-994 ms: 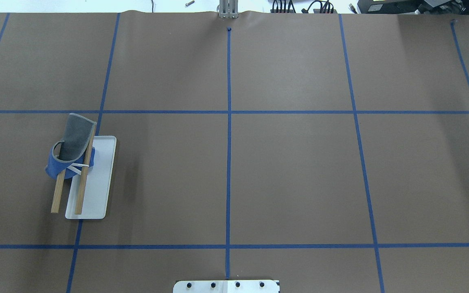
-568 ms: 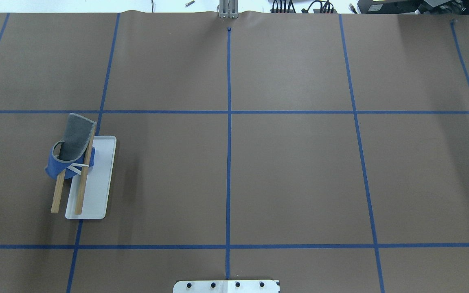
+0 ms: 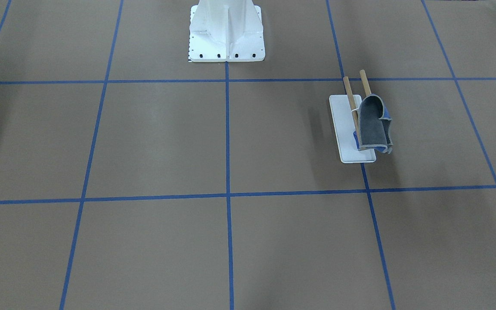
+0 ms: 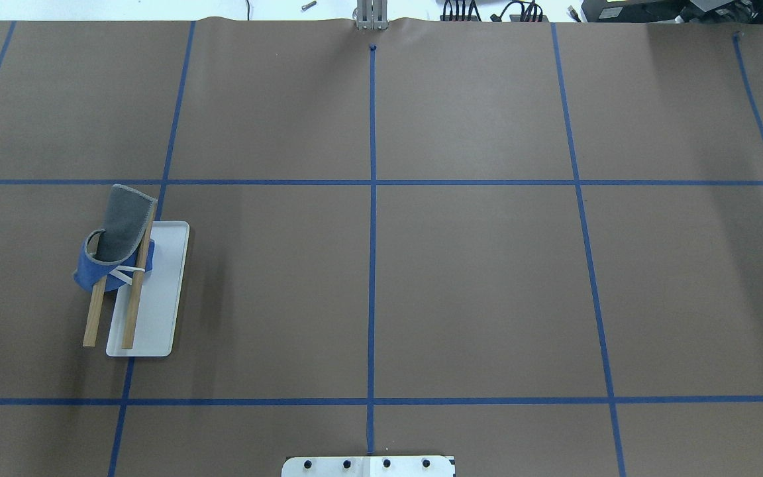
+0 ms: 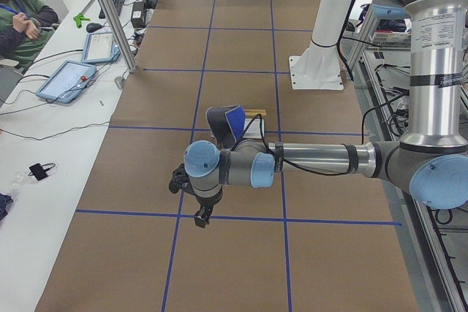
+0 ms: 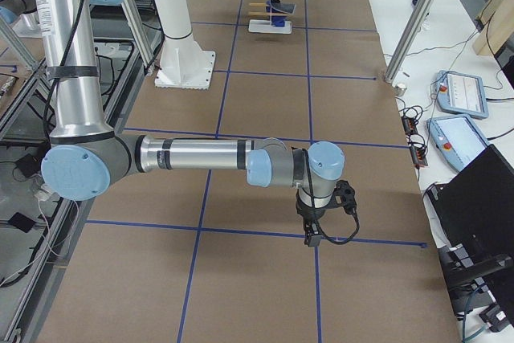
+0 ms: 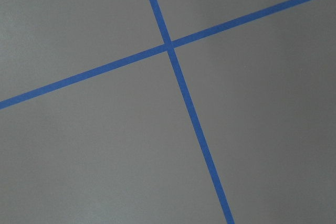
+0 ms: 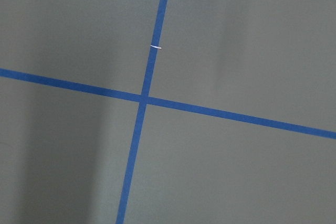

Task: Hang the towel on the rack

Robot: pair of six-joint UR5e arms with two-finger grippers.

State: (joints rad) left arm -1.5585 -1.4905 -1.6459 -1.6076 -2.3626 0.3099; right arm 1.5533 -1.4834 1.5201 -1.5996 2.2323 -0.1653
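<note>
The towel (image 4: 120,225) hangs over the two wooden dowels at one end of the rack (image 4: 159,305), grey side up, blue folds below. It also shows in the front view (image 3: 370,125), on the rack (image 3: 342,125). The left gripper (image 5: 199,213) shows only in the left side view, over the brown table away from the towel (image 5: 228,120). The right gripper (image 6: 313,237) shows only in the right side view, far from the towel (image 6: 281,7). I cannot tell whether either is open or shut. Both wrist views show only brown table and blue tape.
The white bolted pedestal (image 3: 226,34) stands at the robot's side of the table. Blue tape lines divide the brown table (image 4: 474,291) into squares. An operator (image 5: 18,12) and tablets (image 5: 69,78) are at a side table.
</note>
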